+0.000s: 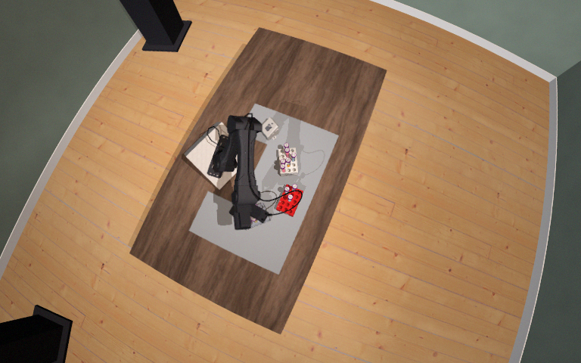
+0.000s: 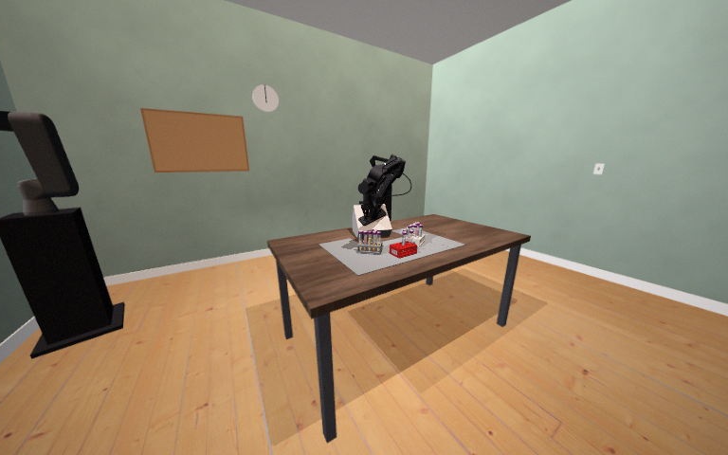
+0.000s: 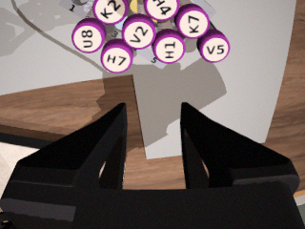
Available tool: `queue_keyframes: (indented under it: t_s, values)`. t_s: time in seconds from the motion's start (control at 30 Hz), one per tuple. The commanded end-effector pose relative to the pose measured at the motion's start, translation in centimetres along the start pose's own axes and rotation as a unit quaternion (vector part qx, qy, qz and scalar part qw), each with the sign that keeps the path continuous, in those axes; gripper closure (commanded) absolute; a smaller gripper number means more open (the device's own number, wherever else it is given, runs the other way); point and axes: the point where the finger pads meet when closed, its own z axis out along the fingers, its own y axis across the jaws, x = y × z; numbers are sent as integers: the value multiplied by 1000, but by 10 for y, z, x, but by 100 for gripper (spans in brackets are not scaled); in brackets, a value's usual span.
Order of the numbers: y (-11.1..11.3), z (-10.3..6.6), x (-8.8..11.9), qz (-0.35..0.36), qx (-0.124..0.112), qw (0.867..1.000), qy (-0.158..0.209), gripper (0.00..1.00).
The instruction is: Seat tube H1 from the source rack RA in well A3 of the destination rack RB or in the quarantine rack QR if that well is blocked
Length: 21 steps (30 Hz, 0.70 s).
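Note:
My gripper [image 3: 153, 113] is partly open, with nothing between its fingers. Tube H1 [image 3: 169, 49] has a purple-rimmed white cap and stands in the cluster of tubes just beyond the fingertips in the wrist view. Caps V2 [image 3: 138, 32], H7 [image 3: 116, 58], K7 [image 3: 193, 23] and V5 [image 3: 213, 48] are around it. Grey rack RA [image 2: 361, 251] holds this cluster; the arm mostly hides it in the top view. White rack RB [image 1: 288, 174] [image 2: 420, 239] holds several tubes. Its well A3 cannot be made out. Red rack QR [image 1: 292, 213] [image 2: 405, 253] holds a few tubes at one end.
The arm [image 1: 245, 162] [image 2: 382, 177] reaches over RA, and its cable loops over QR. A small white box [image 1: 271, 126] sits on the grey mat [image 1: 257, 252] beyond RB. A larger pale box [image 1: 219, 179] is beside the arm's base. Neighbouring caps stand close to H1.

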Motion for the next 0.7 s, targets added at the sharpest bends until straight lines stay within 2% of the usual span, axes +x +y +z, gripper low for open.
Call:
queue_keyframes:
  t_s: [0.0, 0.1, 0.23, 0.27, 0.67]
  values:
    - [-9, -7, -12, -50, -36, 997, -42, 70]
    - [-24, -6, -9, -50, -35, 997, -42, 70]
    - [-23, -7, -9, -50, -35, 997, -42, 70]
    - [-20, -14, -12, -59, -21, 997, -48, 70]
    - [-18, -17, -11, -59, -21, 997, -48, 70]
